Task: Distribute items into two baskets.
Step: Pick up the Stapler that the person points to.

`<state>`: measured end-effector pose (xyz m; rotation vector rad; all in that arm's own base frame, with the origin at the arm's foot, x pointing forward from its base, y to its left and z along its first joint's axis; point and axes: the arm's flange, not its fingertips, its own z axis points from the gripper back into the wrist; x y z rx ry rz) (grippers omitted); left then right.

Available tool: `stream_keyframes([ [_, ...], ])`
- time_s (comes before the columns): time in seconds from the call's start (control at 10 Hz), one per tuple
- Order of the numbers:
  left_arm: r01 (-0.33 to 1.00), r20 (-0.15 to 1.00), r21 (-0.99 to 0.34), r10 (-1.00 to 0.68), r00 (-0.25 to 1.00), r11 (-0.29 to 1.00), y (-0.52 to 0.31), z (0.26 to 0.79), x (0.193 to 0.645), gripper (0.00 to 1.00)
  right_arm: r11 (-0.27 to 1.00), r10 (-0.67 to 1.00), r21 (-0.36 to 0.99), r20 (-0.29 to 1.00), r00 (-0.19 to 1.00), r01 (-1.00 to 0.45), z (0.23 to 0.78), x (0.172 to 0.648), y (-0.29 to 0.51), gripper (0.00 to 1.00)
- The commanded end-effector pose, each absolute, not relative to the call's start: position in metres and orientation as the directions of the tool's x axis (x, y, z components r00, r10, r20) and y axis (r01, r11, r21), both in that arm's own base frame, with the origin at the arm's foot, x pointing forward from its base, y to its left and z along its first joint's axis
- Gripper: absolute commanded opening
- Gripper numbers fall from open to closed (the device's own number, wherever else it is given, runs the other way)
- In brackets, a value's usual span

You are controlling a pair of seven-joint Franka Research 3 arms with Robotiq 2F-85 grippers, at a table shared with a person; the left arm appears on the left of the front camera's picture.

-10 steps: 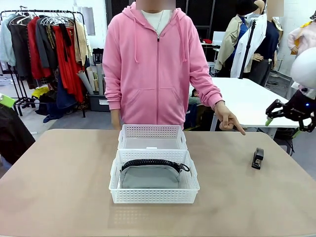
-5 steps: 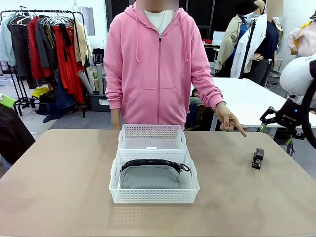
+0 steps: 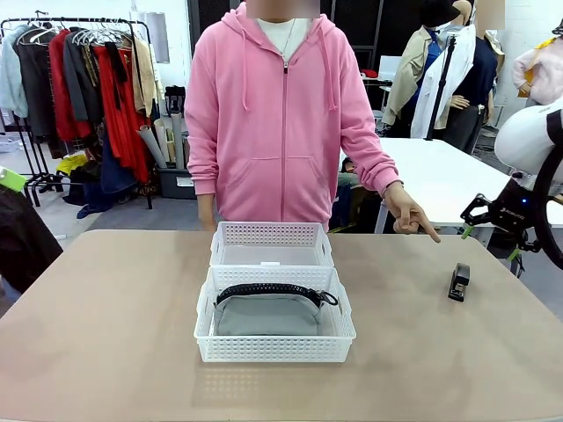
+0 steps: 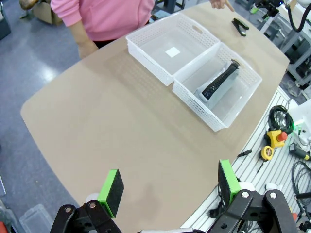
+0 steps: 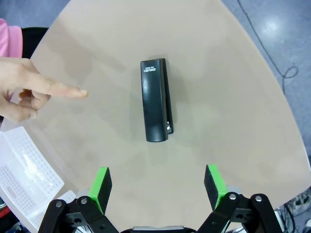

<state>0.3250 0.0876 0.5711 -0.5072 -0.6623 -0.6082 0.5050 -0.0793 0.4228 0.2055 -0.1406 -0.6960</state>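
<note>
Two white lattice baskets stand end to end at the table's middle. The far basket (image 3: 271,236) (image 4: 146,53) holds nothing but a small label. In the near basket (image 3: 274,347) (image 4: 194,99) lies the grey pouch (image 3: 266,315) (image 4: 221,87), its black zipper up. A small black stapler (image 3: 458,281) (image 5: 156,99) (image 4: 239,26) lies flat on the table at the right. My right gripper (image 3: 490,243) (image 5: 158,187) hangs open above and just beyond it, holding nothing. The person's hand (image 3: 410,217) (image 5: 34,90) points a finger at the stapler. High over the table's near left side, my left gripper (image 4: 170,184) is open with nothing between its fingers.
The person in a pink hoodie (image 3: 281,114) stands at the far edge behind the baskets. A basket corner (image 5: 24,165) shows left of my right gripper. Cables and tools (image 4: 279,141) lie on a rail past the table's near edge. Bare tabletop (image 3: 106,316) lies left of the baskets.
My right gripper has moved left and down, closer to the stapler, staying open. The pointing hand, baskets, pouch and stapler have stayed in place.
</note>
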Motion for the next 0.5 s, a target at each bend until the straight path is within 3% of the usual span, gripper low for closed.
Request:
stream_keyframes([
  [0.0, 0.674, 0.707, -0.242, -0.35, 0.615, 0.698, 0.0878, 0.5706, 0.3259, 1.0, 0.748, -0.649, 0.235, 0.061, 0.759, 0.621, 0.4238, 0.5048, -0.0792, 1.0],
  [0.4, 0.674, 0.707, -0.242, -0.35, 0.615, 0.698, 0.0878, 0.5706, 0.3259, 1.0, 0.748, -0.649, 0.235, 0.061, 0.759, 0.621, 0.4238, 0.5048, -0.0792, 1.0],
])
